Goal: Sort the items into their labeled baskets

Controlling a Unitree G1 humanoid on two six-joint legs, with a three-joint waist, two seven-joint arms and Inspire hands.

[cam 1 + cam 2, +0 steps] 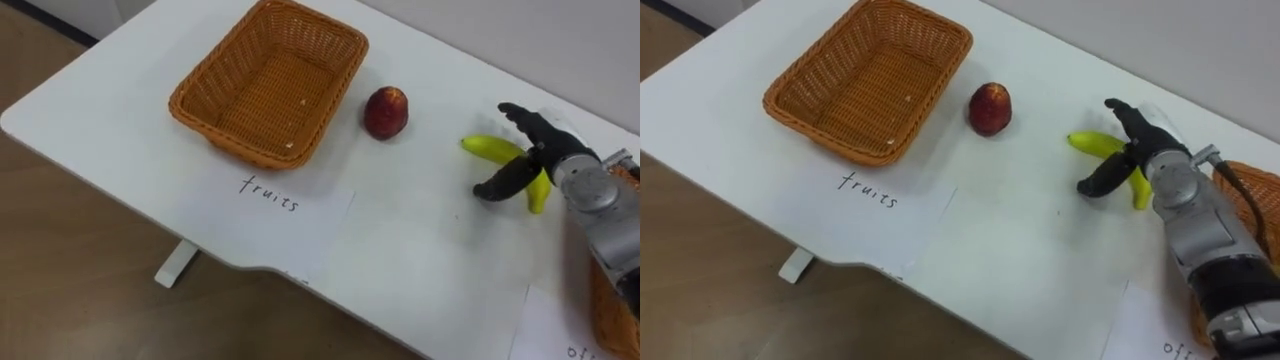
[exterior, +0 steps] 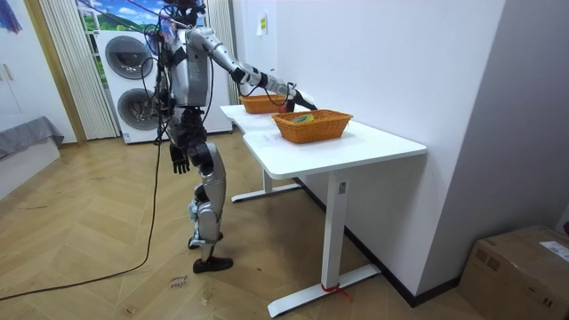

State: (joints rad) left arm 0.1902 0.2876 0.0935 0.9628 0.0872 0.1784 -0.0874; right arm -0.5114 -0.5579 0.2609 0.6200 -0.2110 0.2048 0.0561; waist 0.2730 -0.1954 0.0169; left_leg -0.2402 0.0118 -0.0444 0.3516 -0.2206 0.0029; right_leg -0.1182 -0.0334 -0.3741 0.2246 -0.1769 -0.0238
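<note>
Yellow banana point(image 1: 485, 147) near table point(image 1: 400, 230) edge; right hand point(image 1: 543, 138) fingers spread astride it, not closed; left hand point(image 2: 180, 161) hangs relaxed.

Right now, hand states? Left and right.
Left hand: open, hanging by the hip.
Right hand: open, fingers spread over the banana, not closed on it.
</note>
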